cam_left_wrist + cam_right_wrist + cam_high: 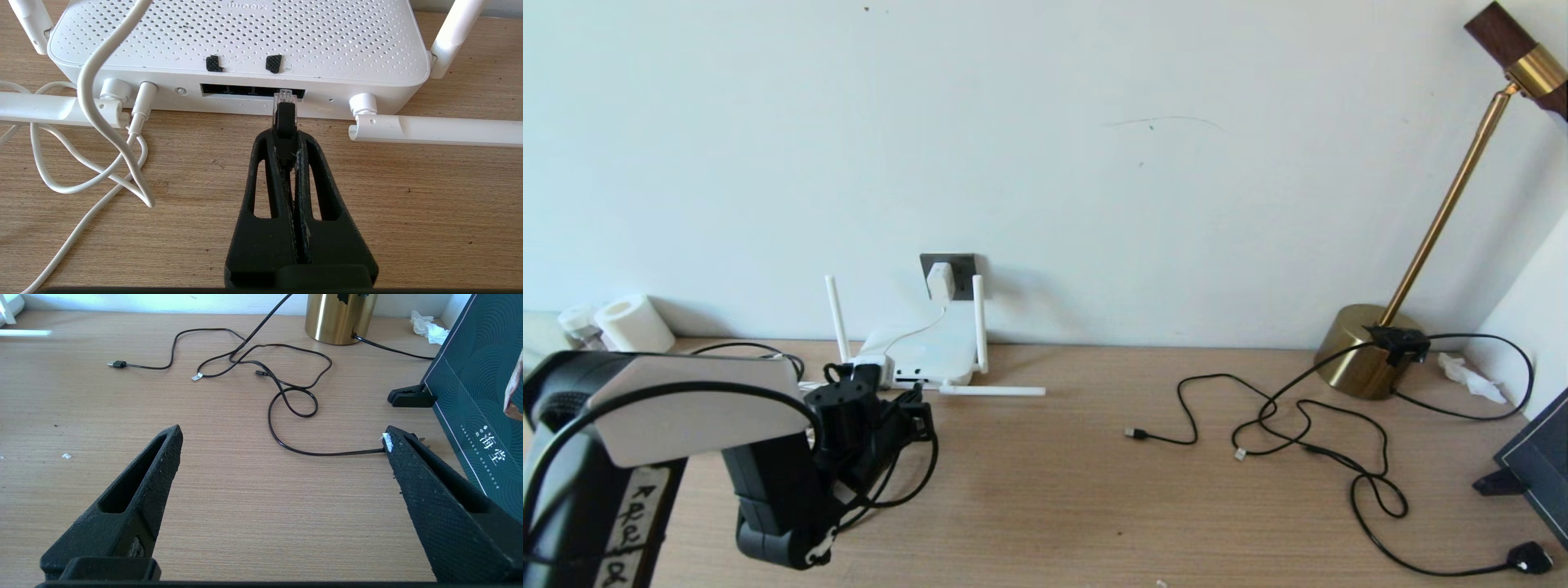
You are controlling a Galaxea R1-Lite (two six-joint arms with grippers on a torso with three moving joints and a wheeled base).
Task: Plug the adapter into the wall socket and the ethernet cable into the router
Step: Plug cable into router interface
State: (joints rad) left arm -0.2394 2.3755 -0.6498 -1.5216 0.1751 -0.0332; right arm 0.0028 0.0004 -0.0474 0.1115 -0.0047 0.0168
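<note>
Black fingers of the left gripper (pixel 285 134) pinch the ethernet cable (pixel 284 118) behind its clear tip, levelled at the router (pixel 245 36) ports at twelve o'clock. Adapter (pixel 940 281) already sits in the wall socket (pixel 964 266). Right gripper (pixel 282 445) waits wide open, empty.

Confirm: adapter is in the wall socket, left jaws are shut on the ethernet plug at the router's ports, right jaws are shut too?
Not quite. The right gripper stands wide open over bare table, as the right wrist view shows. The rest holds: the adapter sits in the wall socket, and the left gripper is shut on the ethernet cable, its clear tip at the router ports.
</note>
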